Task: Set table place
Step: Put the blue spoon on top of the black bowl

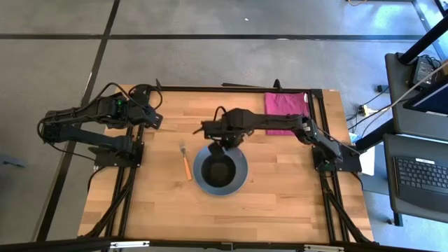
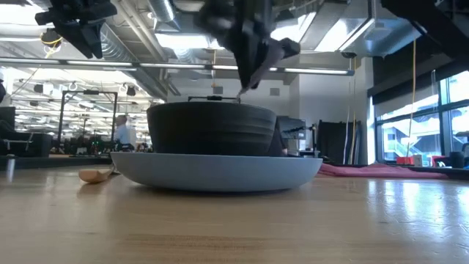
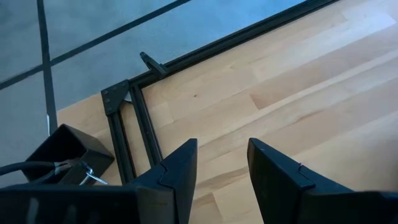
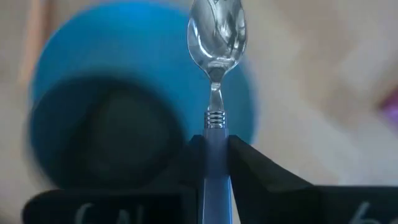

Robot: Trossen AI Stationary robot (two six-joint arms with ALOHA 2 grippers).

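Observation:
The round grey-blue plate point(image 1: 240, 180) lies on the table point(image 1: 280, 203) with the black bowl point(image 1: 218, 170) standing in it. Both also show in the low view, the plate point(image 2: 212, 170) under the bowl point(image 2: 211, 128). The orange-handled fork point(image 1: 186, 164) lies flat on the wood left of the plate. My right gripper point(image 1: 213, 142) is above the plate's far rim, shut on the purple-handled spoon point(image 4: 217, 37). My left gripper point(image 3: 221, 168) is open and empty, raised over the table's far left part point(image 1: 158, 120). My right gripper pinches the spoon's purple handle point(image 4: 216, 146) between its two fingers, just behind the ribbed metal neck. The spoon runs along the fingers and sticks out past their tips. It is lifted clear, slanting down, with its metal end point(image 2: 242, 89) above the bowl's rim.
A magenta cloth point(image 1: 285, 112) lies at the table's far right edge and also shows in the low view point(image 2: 374, 170). The black metal frame point(image 1: 231, 89) edges the table. Bare wood lies near the front edge and right of the plate.

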